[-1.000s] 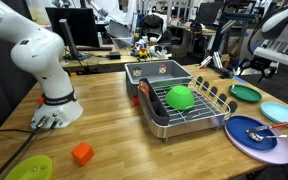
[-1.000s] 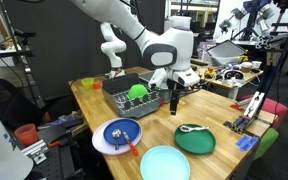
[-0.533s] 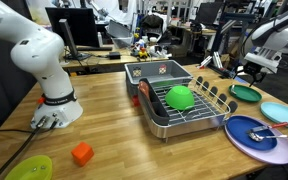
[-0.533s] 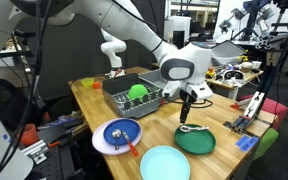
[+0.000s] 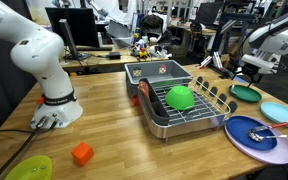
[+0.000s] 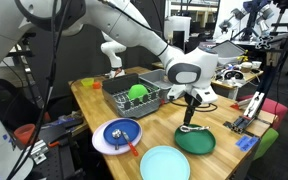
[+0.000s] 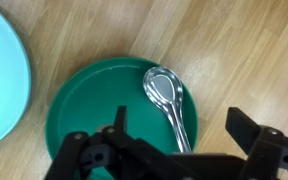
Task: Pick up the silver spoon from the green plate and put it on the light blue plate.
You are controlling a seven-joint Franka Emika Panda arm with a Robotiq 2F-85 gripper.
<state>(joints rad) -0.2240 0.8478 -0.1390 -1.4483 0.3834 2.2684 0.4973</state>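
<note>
The silver spoon (image 7: pixel 167 103) lies on the dark green plate (image 7: pixel 89 110), bowl toward the far rim, handle running toward my fingers. It also shows in an exterior view (image 6: pixel 191 129) on the green plate (image 6: pixel 197 141). My gripper (image 7: pixel 179 140) is open and hangs just above the spoon's handle, one finger on each side. In an exterior view the gripper (image 6: pixel 190 117) is right over the plate. The light blue plate (image 7: pixel 2 85) lies beside the green plate; it shows in both exterior views (image 6: pixel 164 163) (image 5: pixel 282 114).
A dish rack (image 5: pixel 184 110) holds a bright green domed bowl (image 5: pixel 180 97). A dark blue plate on a lavender plate (image 5: pixel 256 135) lies nearby. A lime plate (image 5: pixel 24 168) and an orange block (image 5: pixel 81 153) sit at the table's front.
My gripper has moved a little sideways near the green plate and come down toward the spoon. The spoon and plates have not moved.
</note>
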